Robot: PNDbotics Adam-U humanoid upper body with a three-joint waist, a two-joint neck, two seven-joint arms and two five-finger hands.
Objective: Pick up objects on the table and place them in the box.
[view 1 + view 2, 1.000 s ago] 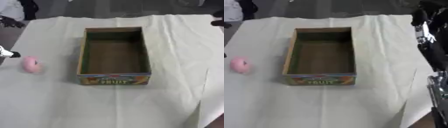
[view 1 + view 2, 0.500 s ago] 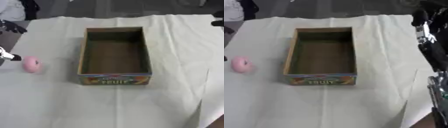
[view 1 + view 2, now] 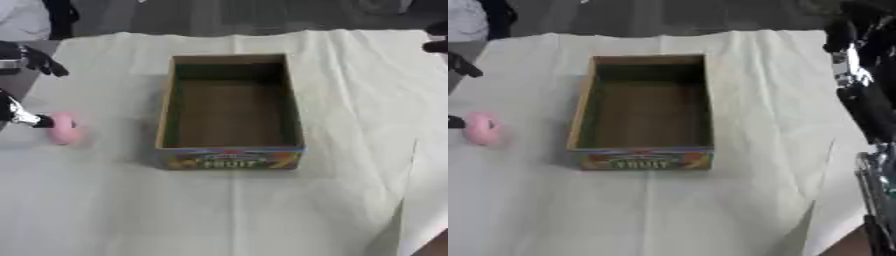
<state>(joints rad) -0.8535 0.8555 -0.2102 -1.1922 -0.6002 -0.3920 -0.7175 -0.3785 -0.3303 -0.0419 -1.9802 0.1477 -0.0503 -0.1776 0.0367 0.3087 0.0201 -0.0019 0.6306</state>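
Left hand (image 3: 19,114) has neared, fingertip touching pink object (image 3: 63,128); grip unclear.

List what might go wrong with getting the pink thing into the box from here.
The pink object looks rounded and may roll off the left side of the table if the left hand nudges it. The box has tall walls, so a low carry might clip its rim.

Even, soft overhead light – no glare. Pale tablecloth (image 3: 262,210) reads bright, floor beyond it dim. Box (image 3: 229,107) interior shaded, faint shadow at its left wall. Both views blurry throughout – label text smeared, edges soft.
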